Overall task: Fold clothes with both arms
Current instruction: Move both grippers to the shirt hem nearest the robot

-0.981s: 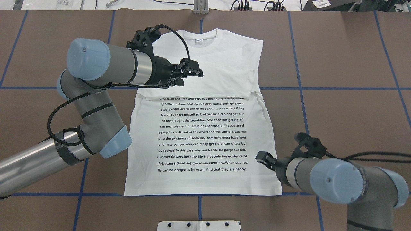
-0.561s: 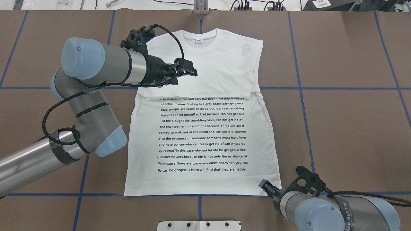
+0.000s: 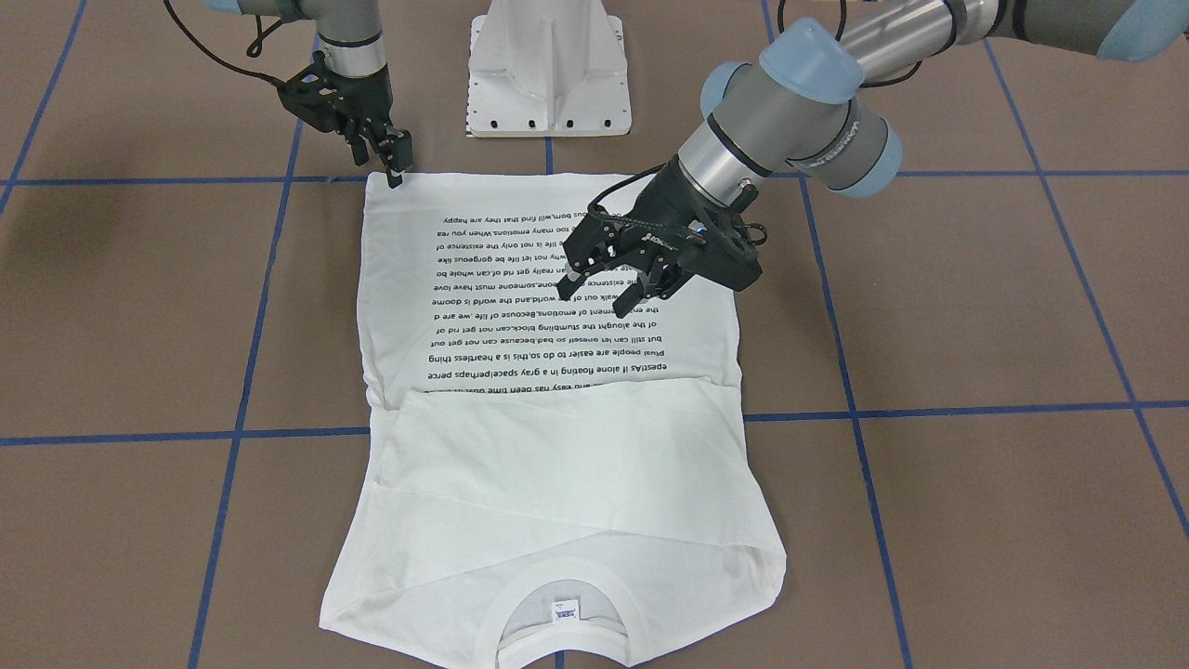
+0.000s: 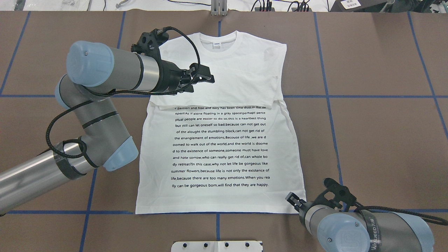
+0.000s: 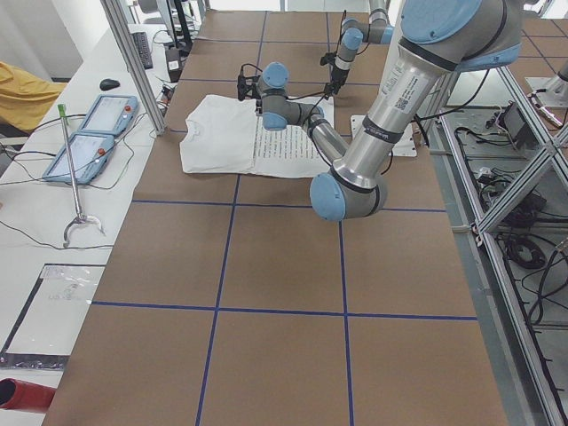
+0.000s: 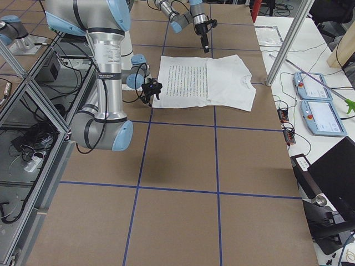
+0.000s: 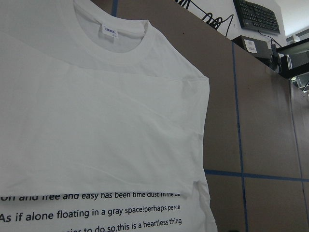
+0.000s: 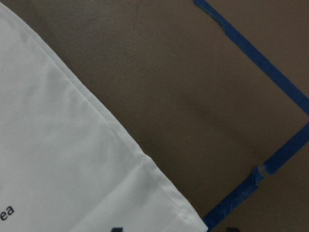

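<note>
Being limp, light cotton, the T-shirt (image 4: 245,70) likely wants pinching at the hem corner (image 8: 178,208) beneath the right gripper (image 3: 399,167) — fingers parted, like the left gripper (image 3: 608,295).

Dial centred on the T-shirt (image 4: 224,147), collar at 12. The bare table (image 4: 378,140) gives free passage from 1 to 4 o'clock and past the collar at 12. The left arm (image 4: 105,115) blocks 8 to 10, with the left gripper (image 4: 206,77) up over the chest. The right gripper (image 4: 293,200) crowds the hem corner at 5. The pedestal base (image 4: 217,246) stands at 6, near the hem.
</note>
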`<state>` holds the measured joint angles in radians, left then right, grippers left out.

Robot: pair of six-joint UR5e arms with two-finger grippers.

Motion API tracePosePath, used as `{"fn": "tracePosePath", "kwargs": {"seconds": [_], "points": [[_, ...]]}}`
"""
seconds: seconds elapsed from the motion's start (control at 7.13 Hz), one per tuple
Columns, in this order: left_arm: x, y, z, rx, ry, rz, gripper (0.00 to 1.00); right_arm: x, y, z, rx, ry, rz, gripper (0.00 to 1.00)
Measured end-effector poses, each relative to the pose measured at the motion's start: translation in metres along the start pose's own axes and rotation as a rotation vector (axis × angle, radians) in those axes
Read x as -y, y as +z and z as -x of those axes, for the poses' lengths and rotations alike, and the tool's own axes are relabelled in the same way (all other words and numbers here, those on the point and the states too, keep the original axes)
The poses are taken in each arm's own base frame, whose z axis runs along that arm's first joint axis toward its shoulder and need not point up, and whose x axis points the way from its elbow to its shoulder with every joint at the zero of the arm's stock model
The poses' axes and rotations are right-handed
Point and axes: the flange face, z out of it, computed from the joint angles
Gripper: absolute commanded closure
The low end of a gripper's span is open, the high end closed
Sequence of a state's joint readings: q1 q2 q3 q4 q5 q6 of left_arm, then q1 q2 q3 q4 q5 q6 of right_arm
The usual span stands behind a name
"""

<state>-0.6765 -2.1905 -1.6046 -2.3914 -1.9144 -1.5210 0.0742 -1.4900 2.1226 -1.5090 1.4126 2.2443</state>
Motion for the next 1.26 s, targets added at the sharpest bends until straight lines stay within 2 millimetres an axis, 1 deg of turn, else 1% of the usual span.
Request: {"fn": "tracePosePath", "kwargs": {"seconds": [0.28, 0.42, 0.56, 0.84, 0.98, 1.26], "points": [[0.000, 0.000, 0.000, 0.001, 0.002, 0.000, 0.17, 0.000, 0.000, 0.000, -0.002, 0.000, -0.002, 0.24], [0.000, 0.000, 0.004, 0.003, 0.002, 0.001, 0.17, -0.001, 0.000, 0.000, -0.003, -0.001, 0.000, 0.27], [-0.001, 0.000, 0.009, 0.007, 0.002, 0.002, 0.17, -0.002, 0.000, 0.000, -0.004, -0.003, 0.002, 0.27], [-0.002, 0.000, 0.013, 0.010, 0.002, 0.003, 0.17, -0.004, 0.005, 0.000, -0.010, -0.005, 0.001, 0.29], [-0.002, 0.000, 0.015, 0.011, 0.001, 0.003, 0.17, -0.005, 0.007, -0.001, -0.014, -0.007, -0.001, 0.47], [-0.003, -0.002, 0.015, 0.010, 0.002, 0.003, 0.17, -0.004, 0.009, -0.001, -0.018, -0.006, -0.003, 1.00]]}}
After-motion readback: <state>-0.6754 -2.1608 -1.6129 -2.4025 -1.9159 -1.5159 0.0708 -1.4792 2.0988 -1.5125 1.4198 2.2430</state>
